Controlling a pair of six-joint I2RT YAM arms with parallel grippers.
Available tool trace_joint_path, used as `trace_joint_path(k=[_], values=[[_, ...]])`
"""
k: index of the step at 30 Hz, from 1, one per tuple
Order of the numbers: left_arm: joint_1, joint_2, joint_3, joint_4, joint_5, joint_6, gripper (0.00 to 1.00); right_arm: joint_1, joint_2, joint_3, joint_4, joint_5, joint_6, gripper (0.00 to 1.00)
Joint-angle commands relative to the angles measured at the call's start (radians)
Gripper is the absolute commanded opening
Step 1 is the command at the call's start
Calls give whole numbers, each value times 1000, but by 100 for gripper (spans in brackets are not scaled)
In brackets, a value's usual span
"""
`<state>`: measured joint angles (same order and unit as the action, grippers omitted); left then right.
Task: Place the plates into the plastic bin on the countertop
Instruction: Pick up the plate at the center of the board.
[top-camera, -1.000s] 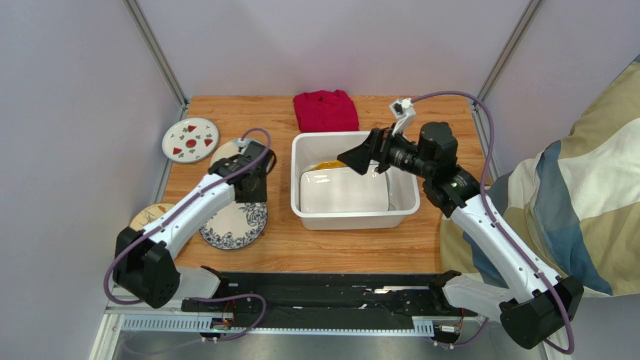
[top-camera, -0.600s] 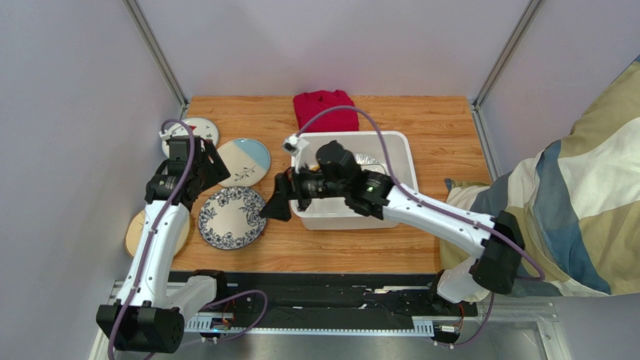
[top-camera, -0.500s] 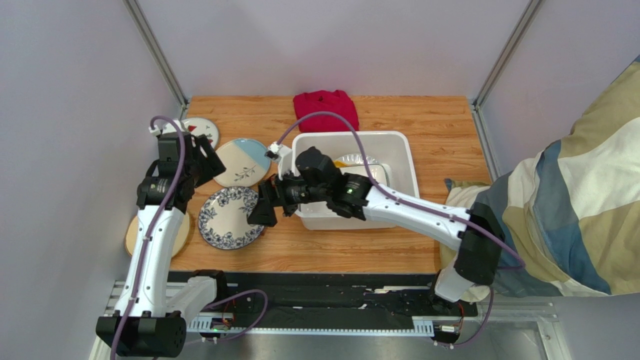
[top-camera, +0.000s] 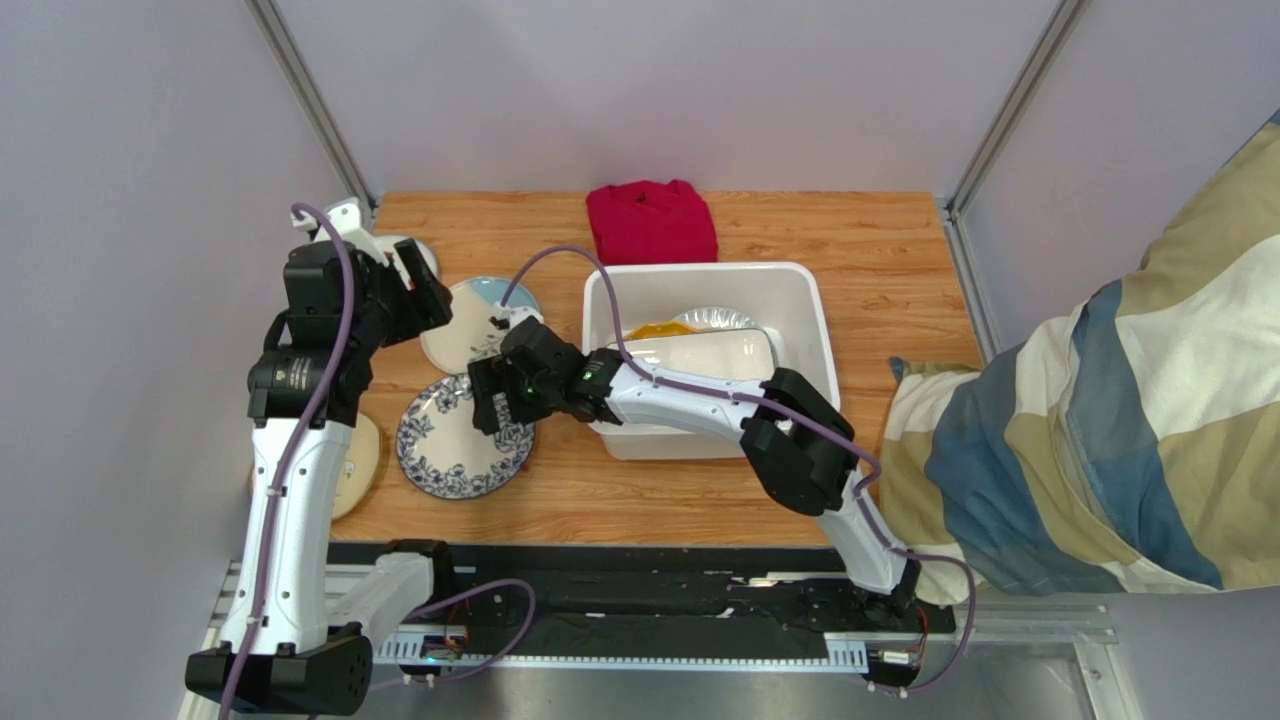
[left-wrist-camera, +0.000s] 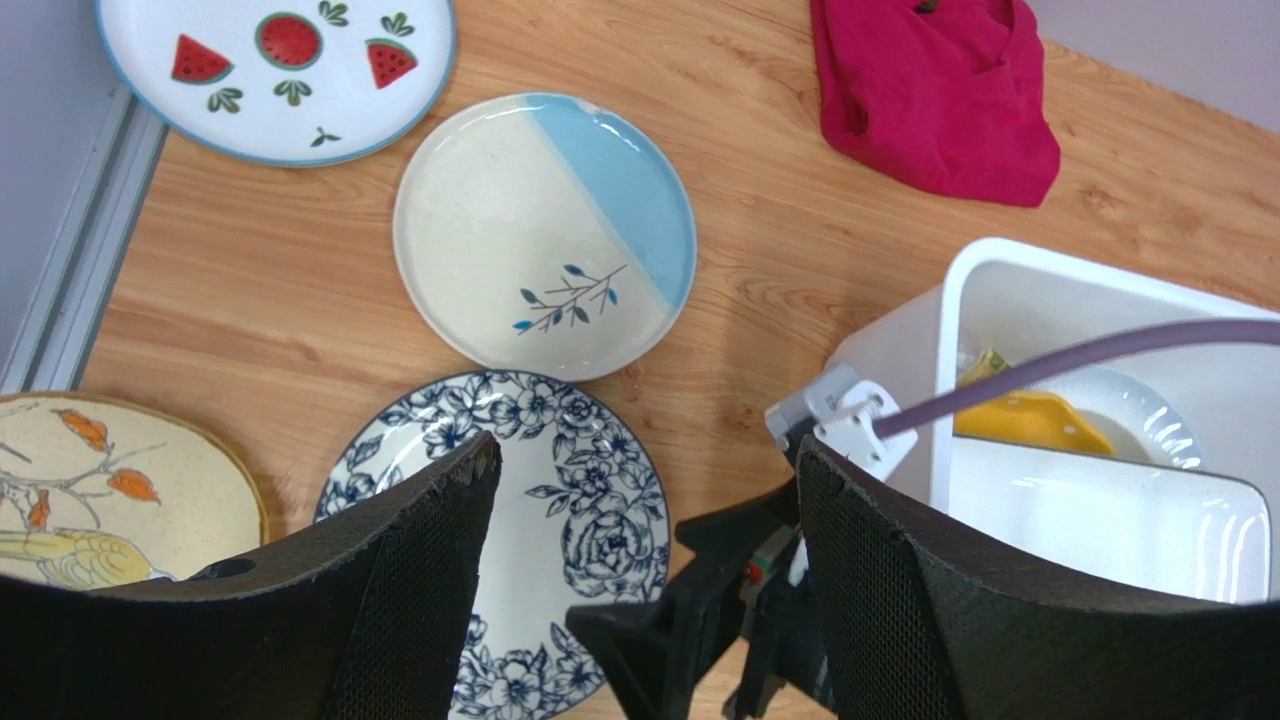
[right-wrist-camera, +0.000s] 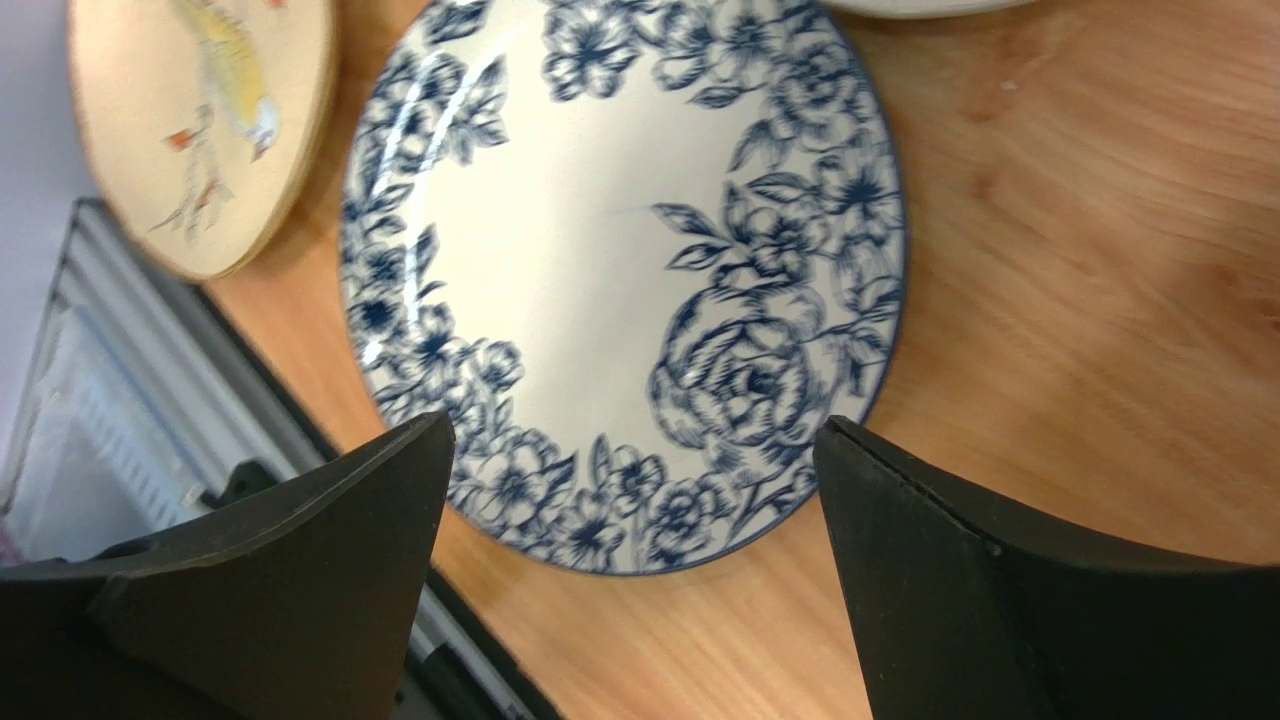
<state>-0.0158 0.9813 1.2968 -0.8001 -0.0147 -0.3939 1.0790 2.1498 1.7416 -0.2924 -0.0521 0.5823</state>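
The blue floral plate (top-camera: 458, 438) lies flat on the countertop (top-camera: 842, 240), left of the white plastic bin (top-camera: 813, 354). My right gripper (top-camera: 493, 398) hangs open and empty just above the plate's right edge; the plate fills the right wrist view (right-wrist-camera: 616, 285). My left gripper (top-camera: 428, 300) is open and empty, raised high over the cream-and-blue sprig plate (left-wrist-camera: 544, 233). The watermelon-print plate (left-wrist-camera: 278, 68) lies far left. A cream bird plate (left-wrist-camera: 105, 480) lies near left. In the bin are a white rectangular plate (top-camera: 706, 357), a yellow dish (top-camera: 661, 329) and a round white plate (top-camera: 718, 318).
A folded red cloth (top-camera: 649, 221) lies behind the bin. Grey walls close in the left and back. A patterned blanket (top-camera: 1112, 420) lies past the right edge. The metal rail (right-wrist-camera: 90, 435) runs along the near edge, close to the floral plate.
My right arm has swung left from over the bin and come down over the floral plate. My left arm has lifted and drawn back to the left, off the sprig plate.
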Motion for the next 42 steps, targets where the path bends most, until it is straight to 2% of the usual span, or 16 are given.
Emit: trace_joint_path(k=[1, 4, 14, 25, 30, 33, 35, 40, 42], values=[[7, -6, -7, 28, 70, 58, 78, -33, 42, 79, -53, 178, 30, 96], [7, -18, -50, 73, 114, 47, 82, -62, 79, 91, -56, 161, 36, 96], [7, -27, -116, 121, 105, 55, 82, -79, 171, 150, -31, -57, 4, 94], [7, -6, -142, 162, 110, 66, 82, -74, 245, 208, -97, -72, -35, 92], [7, -6, -160, 176, 105, 70, 82, -76, 246, 202, -80, -132, -29, 90], [7, -6, -168, 180, 110, 69, 82, -76, 265, 208, -73, -161, -15, 83], [5, -7, -171, 183, 114, 70, 82, -74, 275, 214, -73, -170, -7, 72], [7, -12, -177, 188, 125, 70, 82, -76, 301, 231, -89, -147, 10, 59], [7, -15, -182, 190, 134, 69, 82, -77, 317, 245, -99, -135, 14, 56]])
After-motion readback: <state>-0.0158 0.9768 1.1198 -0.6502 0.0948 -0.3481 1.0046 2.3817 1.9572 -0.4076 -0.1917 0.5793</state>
